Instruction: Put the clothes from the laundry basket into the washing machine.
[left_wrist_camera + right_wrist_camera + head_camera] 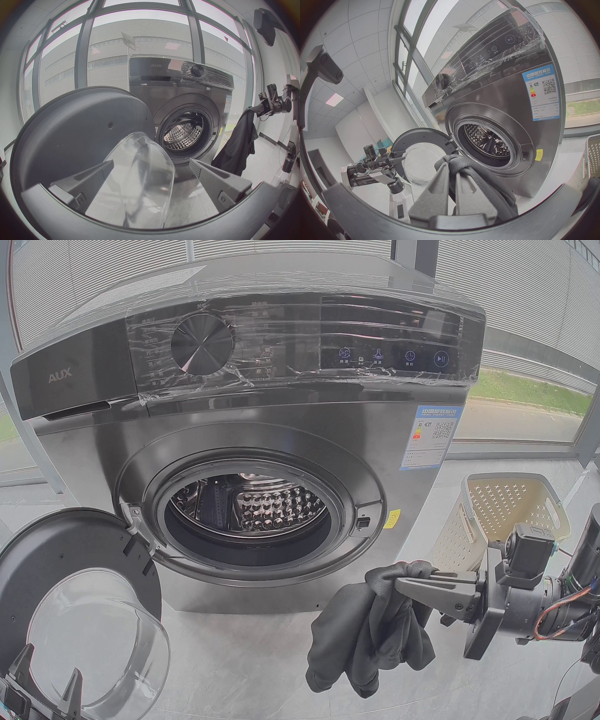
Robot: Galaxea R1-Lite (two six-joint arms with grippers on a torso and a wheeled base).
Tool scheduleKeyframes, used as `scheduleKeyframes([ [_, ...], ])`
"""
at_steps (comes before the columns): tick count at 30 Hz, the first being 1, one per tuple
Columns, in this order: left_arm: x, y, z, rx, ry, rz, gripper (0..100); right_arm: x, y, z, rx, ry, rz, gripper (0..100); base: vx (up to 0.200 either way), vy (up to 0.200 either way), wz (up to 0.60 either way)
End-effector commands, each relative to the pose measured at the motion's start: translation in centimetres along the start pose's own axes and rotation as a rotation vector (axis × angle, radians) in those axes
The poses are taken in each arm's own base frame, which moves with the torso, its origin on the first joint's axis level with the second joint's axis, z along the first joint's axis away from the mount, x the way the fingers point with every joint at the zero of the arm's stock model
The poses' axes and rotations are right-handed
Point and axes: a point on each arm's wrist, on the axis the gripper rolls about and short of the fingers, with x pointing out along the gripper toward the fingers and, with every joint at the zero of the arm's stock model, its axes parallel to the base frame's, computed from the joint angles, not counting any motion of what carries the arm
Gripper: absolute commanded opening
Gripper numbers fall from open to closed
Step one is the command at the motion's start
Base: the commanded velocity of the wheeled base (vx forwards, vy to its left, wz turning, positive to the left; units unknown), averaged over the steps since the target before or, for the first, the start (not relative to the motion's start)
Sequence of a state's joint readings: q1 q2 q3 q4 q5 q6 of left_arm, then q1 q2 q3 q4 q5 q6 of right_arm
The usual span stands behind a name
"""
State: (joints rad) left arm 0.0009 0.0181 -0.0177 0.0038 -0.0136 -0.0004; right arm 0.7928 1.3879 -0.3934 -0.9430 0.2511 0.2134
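Right gripper (406, 585) pinches a limp, crumpled dark garment (365, 640) hanging at the steel washing machine's (262, 427) front right corner, beside the perforated plastic basket (500, 509); left gripper (49, 674) spread near the round glass door (75, 552).

We are losing the door (62, 565) off the near left edge; the right arm (531, 602) is hiding the basket's (500, 502) bottom, and the cloth (369, 627) is wrapping the right gripper's (403, 582) tips.

Floor (237, 665): pale grey, smooth, glossy. Windows (106, 62): tall, dark-framed. Outside: ribbed grey building (519, 296), grass strip (531, 393), road (519, 421). Wall (353, 134): white. Ceiling (362, 37): white tiles, one lit panel (334, 99). Daylight throughout.
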Motion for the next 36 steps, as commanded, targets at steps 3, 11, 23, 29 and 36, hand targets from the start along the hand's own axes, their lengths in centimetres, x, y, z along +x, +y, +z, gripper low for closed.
scheduleKeyframes([
  [3, 0.0, 0.0, -0.5, -0.003, -0.001, 0.0, 100, 0.5, -0.1, -0.1, 0.002, 0.004, 0.003, 0, 0.0, 0.0, 0.0],
  [11, 0.0, 0.0, -0.5, 0.008, -0.003, 0.002, 100, 2.0, -0.2, -0.3, -0.002, -0.022, 0.006, 0, 0.0, 0.0, 0.0],
  [23, 1.4, -0.9, 6.1, -0.002, 0.106, -0.413, 100, 6.9, -0.8, -0.1, 0.001, -0.089, -0.179, 0, 0.0, 0.0, 0.0],
  [29, 4.3, -1.2, 7.0, 0.029, 0.195, -0.578, 100, 9.1, -0.3, -0.2, 0.028, -0.112, -0.233, 0, 0.0, 0.0, 0.0],
  [36, 7.2, -1.9, 7.9, 0.027, 0.28, -0.758, 100, 11.6, -0.5, -0.4, 0.066, -0.136, -0.23, 0, 0.0, 0.0, 0.0],
])
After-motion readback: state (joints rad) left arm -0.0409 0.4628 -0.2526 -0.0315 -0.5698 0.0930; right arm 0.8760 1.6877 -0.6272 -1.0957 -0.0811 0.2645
